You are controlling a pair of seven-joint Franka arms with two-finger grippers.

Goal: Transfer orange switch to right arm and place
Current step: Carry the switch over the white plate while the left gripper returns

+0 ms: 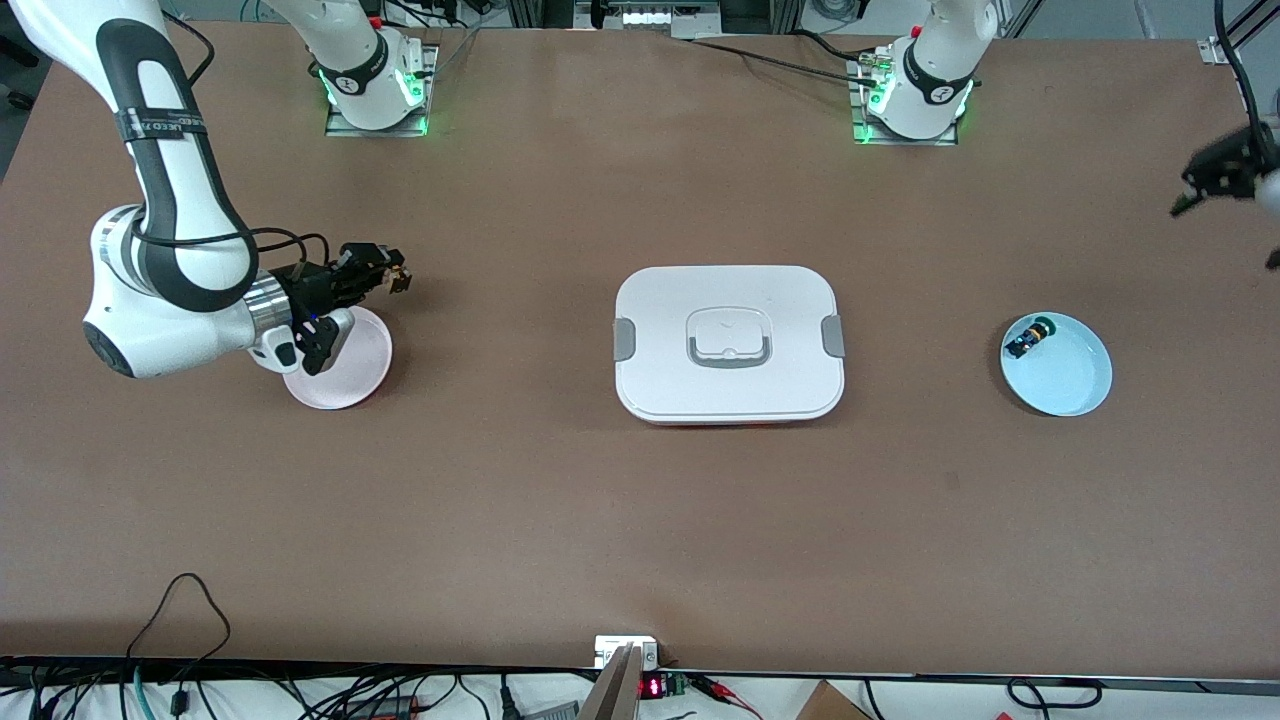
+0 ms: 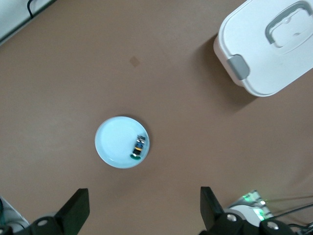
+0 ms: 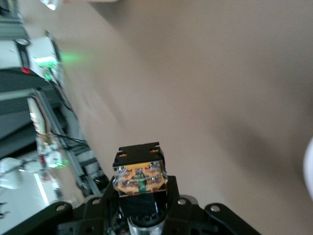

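Your right gripper, at middle left of the front frame, is clamped on the orange switch, held sideways just above the pink plate. The plate lies lower in frame. Your left gripper, spread and empty, is moving at upper right.

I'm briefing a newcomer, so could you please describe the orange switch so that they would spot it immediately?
Start at the round pink plate toward the right arm's end of the brown table. Just above its rim, the right gripper holds the orange switch. Unlike the blue-and-green switch on the pale blue plate, it has orange parts.
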